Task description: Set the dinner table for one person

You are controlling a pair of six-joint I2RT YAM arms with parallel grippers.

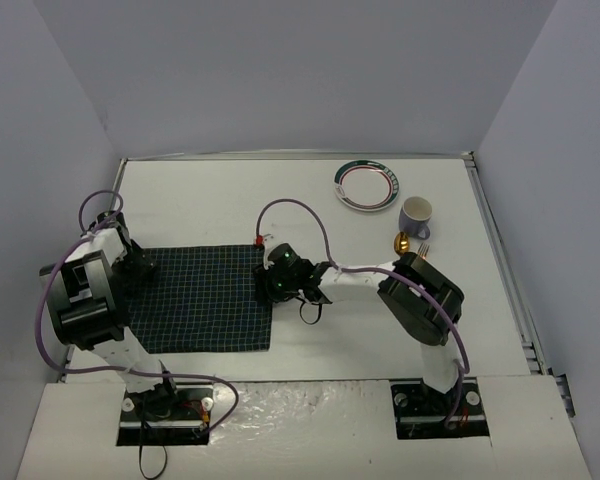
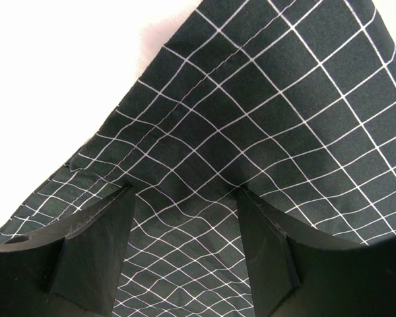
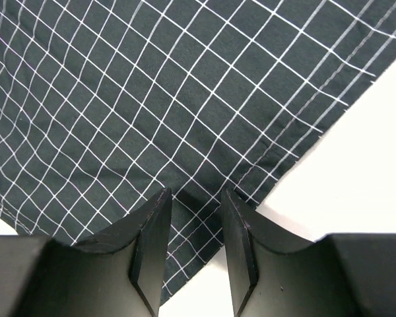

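Note:
The dark green checked cloth point(image 1: 202, 298) lies flat on the left-middle of the white dinner table point(image 1: 360, 335). My left gripper point(image 1: 140, 268) sits at the cloth's left edge. In the left wrist view it point(image 2: 185, 198) is open, its fingers pressed down on either side of a rumpled patch of cloth point(image 2: 284, 119). My right gripper point(image 1: 272, 281) sits at the cloth's right edge. In the right wrist view it point(image 3: 195, 198) is open with a narrower gap, straddling the hemmed edge of the cloth point(image 3: 119, 99) over the white table point(image 3: 356, 165).
A white plate with a dark patterned rim point(image 1: 368, 185) lies at the back right. A pale mug point(image 1: 415, 213) stands to its right, with a gold-coloured object point(image 1: 403, 242) just in front of it. White walls enclose the table on three sides.

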